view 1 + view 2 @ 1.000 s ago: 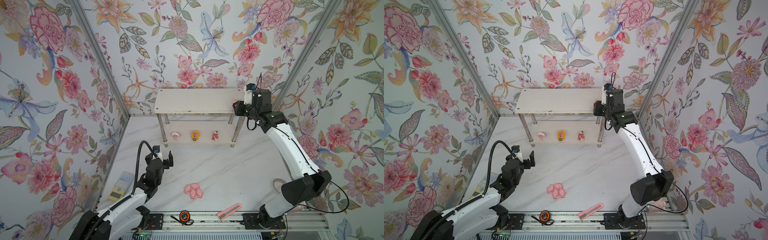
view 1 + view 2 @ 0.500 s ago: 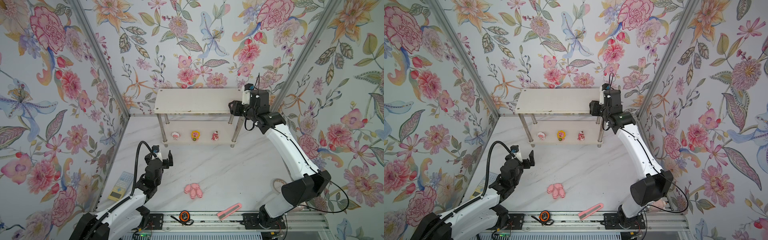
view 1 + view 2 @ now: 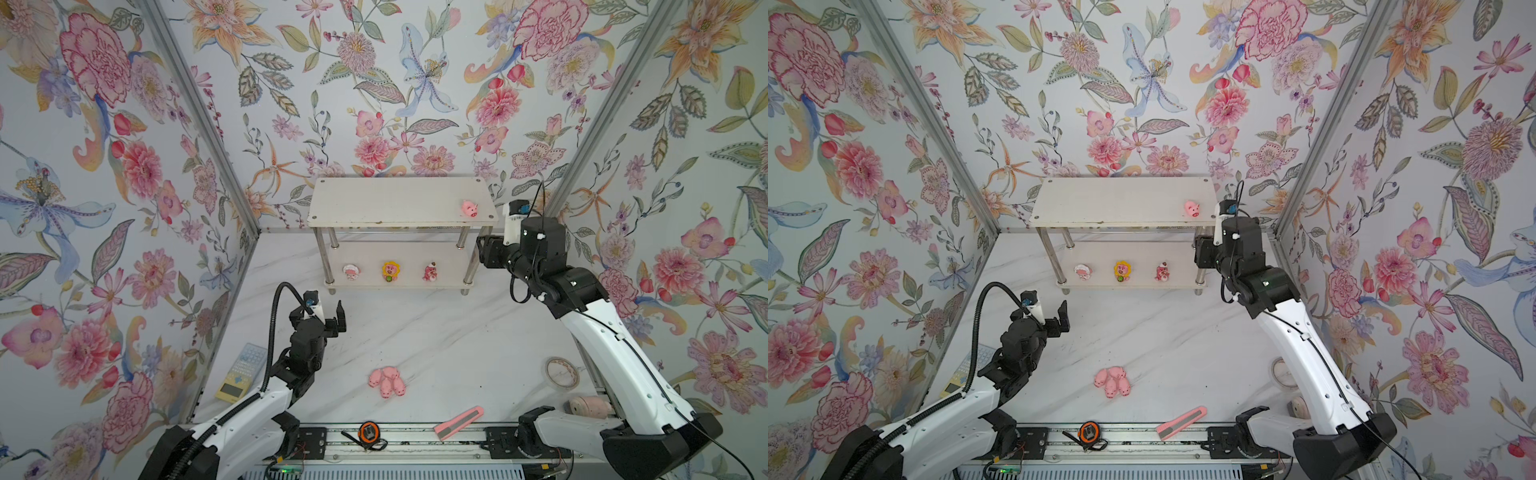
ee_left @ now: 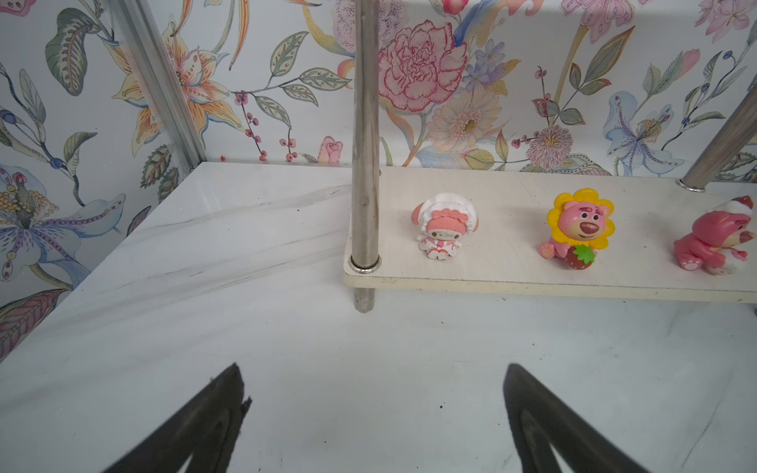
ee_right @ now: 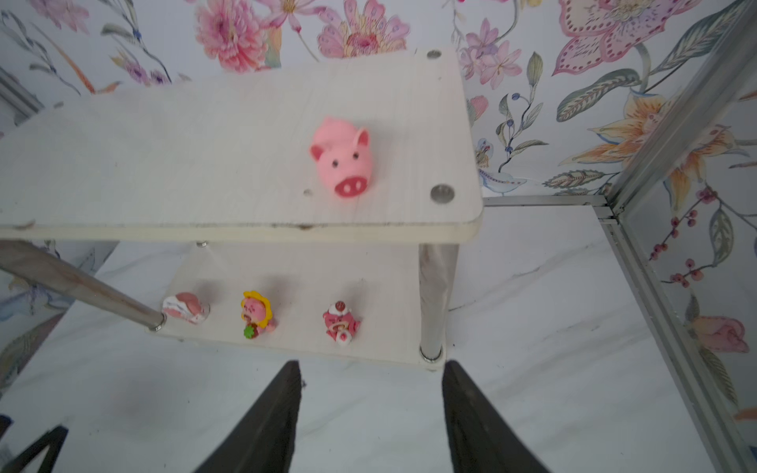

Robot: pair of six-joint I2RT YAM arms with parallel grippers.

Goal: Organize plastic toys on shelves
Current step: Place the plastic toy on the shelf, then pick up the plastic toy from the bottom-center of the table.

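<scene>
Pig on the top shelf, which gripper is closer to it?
Right. The right gripper hangs just off the rack's end beside the pig; the left gripper is over the table, in front of the rack.

Both are glossy white shells with chunky black joints. The left arm (image 3: 249,415) has a ribbed black hose (image 3: 272,328) arching over it, and the right arm (image 3: 602,332) just a thin black cable (image 3: 618,337) clipped along it.

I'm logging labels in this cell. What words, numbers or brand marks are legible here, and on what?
No text is legible anywhere.
On the yellow keypad device: key markings too small to read.
On the orange tape measure: label too small to read.
On the pig and the sunflower bear figurine: no lettering shows.
</scene>
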